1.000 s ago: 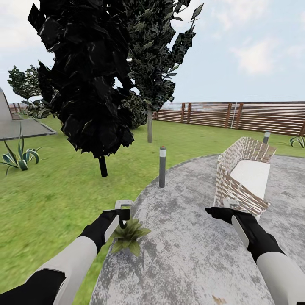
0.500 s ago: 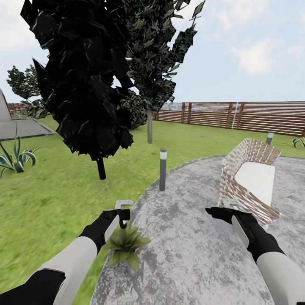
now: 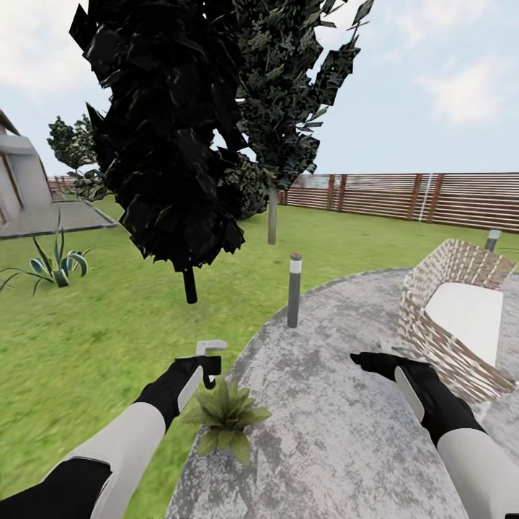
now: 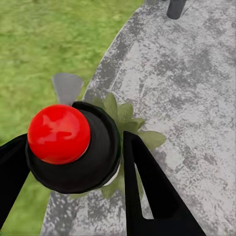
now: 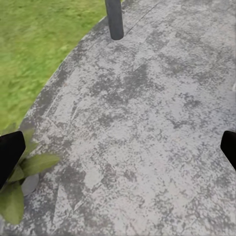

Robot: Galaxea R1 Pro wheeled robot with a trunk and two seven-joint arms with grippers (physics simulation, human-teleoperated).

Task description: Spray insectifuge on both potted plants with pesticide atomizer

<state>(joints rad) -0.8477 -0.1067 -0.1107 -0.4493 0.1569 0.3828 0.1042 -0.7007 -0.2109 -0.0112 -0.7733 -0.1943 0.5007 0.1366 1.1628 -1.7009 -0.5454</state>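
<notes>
My left gripper (image 3: 205, 369) is shut on the pesticide atomizer (image 4: 59, 132), whose red top and dark body sit between the two black fingers (image 4: 142, 187). It hangs just above and left of one potted plant (image 3: 227, 418), a small rosette of pointed green leaves at the edge of the round grey patio (image 3: 339, 432). The same plant's leaves (image 4: 129, 115) show right behind the bottle. My right gripper (image 3: 367, 359) is open over bare patio stone, its fingertips far apart (image 5: 118, 147). The plant and its small grey pot (image 5: 29, 184) lie at one side of it.
A grey bollard lamp (image 3: 294, 288) stands at the patio rim ahead. A woven bench (image 3: 461, 324) is at the right. Dark-leaved trees (image 3: 180, 144) rise over the lawn (image 3: 86, 339), a spiky plant (image 3: 54, 263) grows far left, and a slatted fence (image 3: 404, 194) closes the back.
The whole view has swung, so lamp, bench and trees sit further right in the picture. Both arms keep their place in it, and the left gripper still holds the atomizer.
</notes>
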